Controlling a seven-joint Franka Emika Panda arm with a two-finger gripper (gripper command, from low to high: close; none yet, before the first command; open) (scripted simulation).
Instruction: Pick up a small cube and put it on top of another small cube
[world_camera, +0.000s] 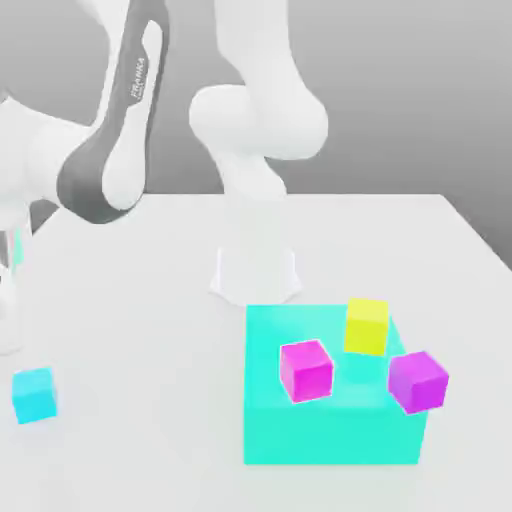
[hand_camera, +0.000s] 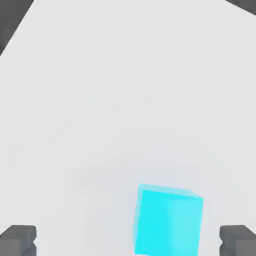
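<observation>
Tool (hand_camera: 128, 241) wide apart, nothing gripped; spread leaves room for the small cyan cube (hand_camera: 168, 222) to fit between the fingertips. Cube sits flat on the desk (world_camera: 150, 420), at the exterior view's left, well apart from the big block (world_camera: 330, 436), so its sides look free to grasp. It's off-centre between the fingertips, so likely needs lining up before closing. Magenta cube (world_camera: 306, 371), yellow cube (world_camera: 366, 327) and purple cube (world_camera: 418, 382) are over by the block; probable stacking targets, which one unclear. Judged step: approach for pick.

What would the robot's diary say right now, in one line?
fingers: open | cyan cube: on table, not gripped | stack: not started
</observation>
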